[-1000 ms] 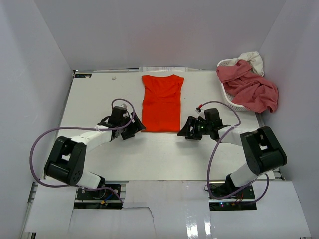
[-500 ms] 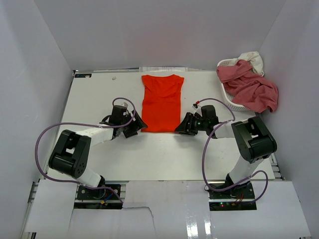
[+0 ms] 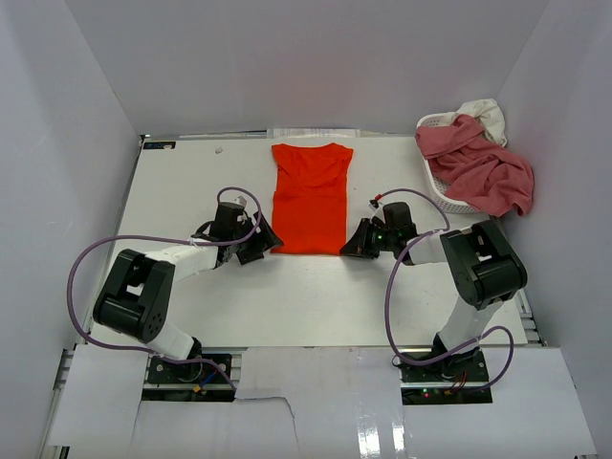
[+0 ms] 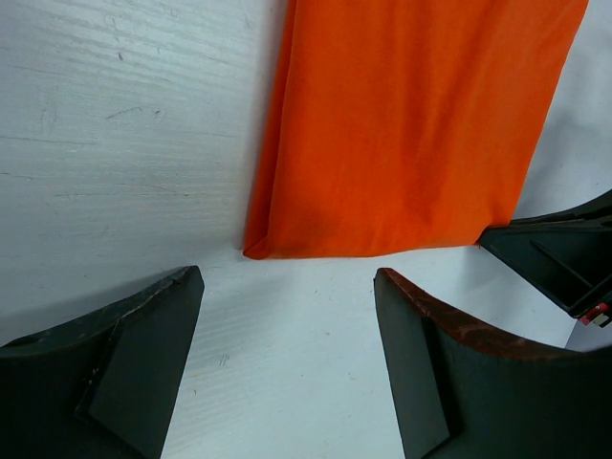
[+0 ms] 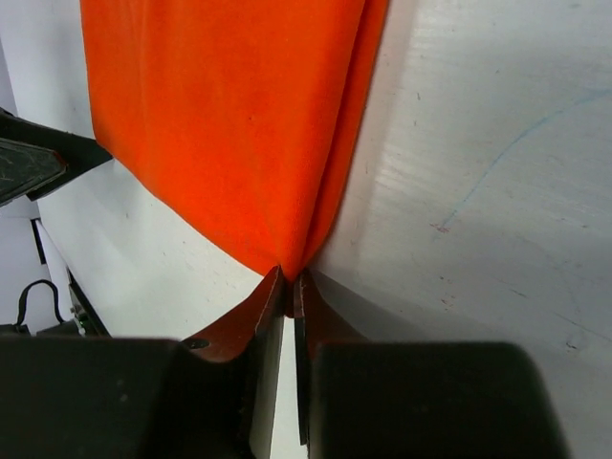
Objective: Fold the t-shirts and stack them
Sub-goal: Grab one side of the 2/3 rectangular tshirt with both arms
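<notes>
A bright orange-red t-shirt (image 3: pixel 310 199) lies flat in the middle of the white table, folded into a long strip with its collar at the far end. My right gripper (image 3: pixel 347 246) is shut on the shirt's near right corner (image 5: pixel 292 265), the cloth pinched between its fingertips. My left gripper (image 3: pixel 267 247) stands open just short of the near left corner (image 4: pixel 256 251), with bare table between its fingers (image 4: pixel 143 335). A dusty rose-pink shirt (image 3: pixel 478 167) and a cream-white one (image 3: pixel 486 113) lie heaped in the basket.
The white perforated basket (image 3: pixel 442 187) stands at the far right of the table (image 3: pixel 191 172), next to the right wall. White walls close in the back and both sides. Purple cables loop over both arms.
My right gripper has slid left to the shirt's near right corner and closed on it. The left gripper has edged a little toward the near left corner and stays open.
</notes>
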`<state>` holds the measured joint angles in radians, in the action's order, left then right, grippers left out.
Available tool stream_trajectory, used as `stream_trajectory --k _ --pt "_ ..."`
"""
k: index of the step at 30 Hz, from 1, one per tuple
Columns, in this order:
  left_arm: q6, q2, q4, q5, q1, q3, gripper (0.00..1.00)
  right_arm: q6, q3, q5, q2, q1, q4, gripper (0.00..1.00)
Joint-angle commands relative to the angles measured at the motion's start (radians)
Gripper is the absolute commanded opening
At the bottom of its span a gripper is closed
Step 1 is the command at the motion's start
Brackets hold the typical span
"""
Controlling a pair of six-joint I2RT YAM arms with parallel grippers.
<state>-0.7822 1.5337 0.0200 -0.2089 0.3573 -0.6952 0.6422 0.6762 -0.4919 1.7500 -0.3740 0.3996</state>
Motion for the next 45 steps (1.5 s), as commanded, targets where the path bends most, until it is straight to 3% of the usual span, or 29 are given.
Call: stream_trajectory --k 1,11,30,45 --pt "0.035 0.034 0.043 0.034 0.000 0.007 0.84 -0.032 0.031 0.010 0.011 -0.017 -0.001 0.12" --pt "0.024 0.080 -0.003 0.014 0.000 0.042 0.78 -0.004 0.068 -0.011 -0.010 -0.034 -0.008 0.10" --pt "0.009 0.069 -0.049 0.013 0.000 0.114 0.77 -0.003 0.263 -0.001 -0.050 -0.036 -0.151 0.10" --pt "-0.031 0.108 -0.104 -0.029 0.005 0.146 0.79 0.033 0.350 -0.004 -0.017 -0.034 -0.168 0.09"
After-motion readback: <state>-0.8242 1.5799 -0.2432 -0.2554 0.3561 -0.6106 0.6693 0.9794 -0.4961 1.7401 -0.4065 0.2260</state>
